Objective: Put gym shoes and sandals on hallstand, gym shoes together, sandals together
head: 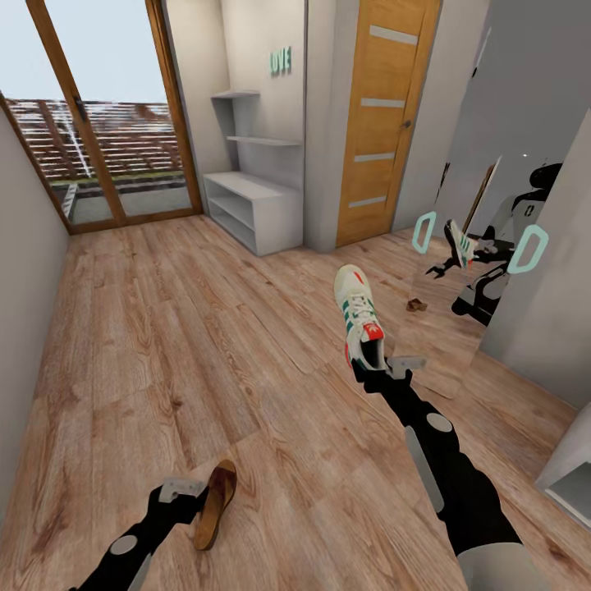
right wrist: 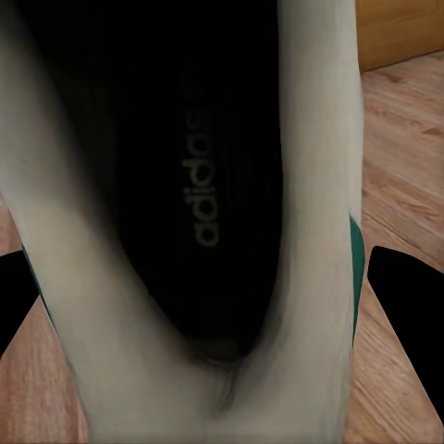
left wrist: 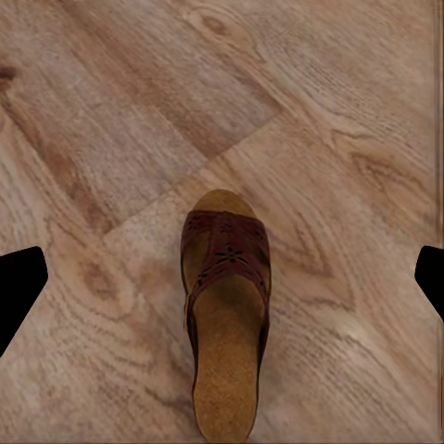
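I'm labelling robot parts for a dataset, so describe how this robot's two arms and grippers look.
Both arms are glossy black, segmented shells with round pale-grey joint caps. The right arm widens into a light-grey section near the shoulder. The left gripper and right gripper carry a flat pale-grey plate and black fingers; in the wrist views the fingers appear as plain black wedges. No cables or markings are visible.

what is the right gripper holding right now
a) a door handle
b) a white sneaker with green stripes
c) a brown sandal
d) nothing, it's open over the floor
b: in the head view the right gripper is clamped on the heel of a gym shoe with green stripes and red heel, raised above the corridor floor; the right wrist view looks into its dark inside.
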`<state>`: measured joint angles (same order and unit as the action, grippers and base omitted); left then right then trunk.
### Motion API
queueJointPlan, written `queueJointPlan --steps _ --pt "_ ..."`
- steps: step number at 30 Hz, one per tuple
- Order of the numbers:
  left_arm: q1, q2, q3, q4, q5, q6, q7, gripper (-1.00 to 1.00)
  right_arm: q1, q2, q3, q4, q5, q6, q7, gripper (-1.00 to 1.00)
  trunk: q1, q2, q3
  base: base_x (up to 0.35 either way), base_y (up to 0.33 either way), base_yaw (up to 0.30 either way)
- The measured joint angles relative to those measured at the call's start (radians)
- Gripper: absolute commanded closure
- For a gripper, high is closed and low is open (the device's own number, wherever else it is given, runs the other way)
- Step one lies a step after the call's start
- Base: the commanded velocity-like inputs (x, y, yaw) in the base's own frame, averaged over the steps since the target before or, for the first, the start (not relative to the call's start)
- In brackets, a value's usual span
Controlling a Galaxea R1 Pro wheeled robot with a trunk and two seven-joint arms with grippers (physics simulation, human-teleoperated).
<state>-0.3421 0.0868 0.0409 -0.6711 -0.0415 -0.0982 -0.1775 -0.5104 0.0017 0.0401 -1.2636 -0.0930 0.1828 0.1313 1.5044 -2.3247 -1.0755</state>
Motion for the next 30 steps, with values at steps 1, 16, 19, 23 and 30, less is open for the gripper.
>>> queueJointPlan --steps 1,16,19,23,30 --pt "0.000 -0.002 -0.004 0.000 -0.005 0.000 0.000 -1.00 0.000 0.000 0.000 0.000 0.000 0.000 0.000 1.00 0.000 0.000 0.000 0.000 0.000 0.000" --pt "0.000 0.003 -0.010 0.005 -0.018 0.000 0.001 -1.00 0.001 0.001 0.000 -0.003 0.000 0.000 -0.001 1.00 0.000 0.000 0.000 0.059 -0.040 -0.063" --pt "0.000 0.008 -0.007 0.009 -0.018 0.000 0.000 -1.00 0.001 0.001 0.001 -0.003 0.000 0.000 -0.001 1.00 0.000 0.000 0.000 0.002 -0.001 -0.069" --pt "-0.001 0.006 -0.008 0.006 -0.018 0.001 0.000 -1.00 0.001 0.001 0.000 -0.004 0.000 0.000 -0.002 1.00 0.004 -0.007 -0.003 0.001 0.000 -0.019" --pt "-0.002 0.001 -0.004 0.015 -0.017 0.000 0.002 -1.00 0.001 0.001 0.005 -0.005 0.000 0.002 -0.002 1.00 0.031 -0.056 -0.025 0.000 0.000 -0.001"
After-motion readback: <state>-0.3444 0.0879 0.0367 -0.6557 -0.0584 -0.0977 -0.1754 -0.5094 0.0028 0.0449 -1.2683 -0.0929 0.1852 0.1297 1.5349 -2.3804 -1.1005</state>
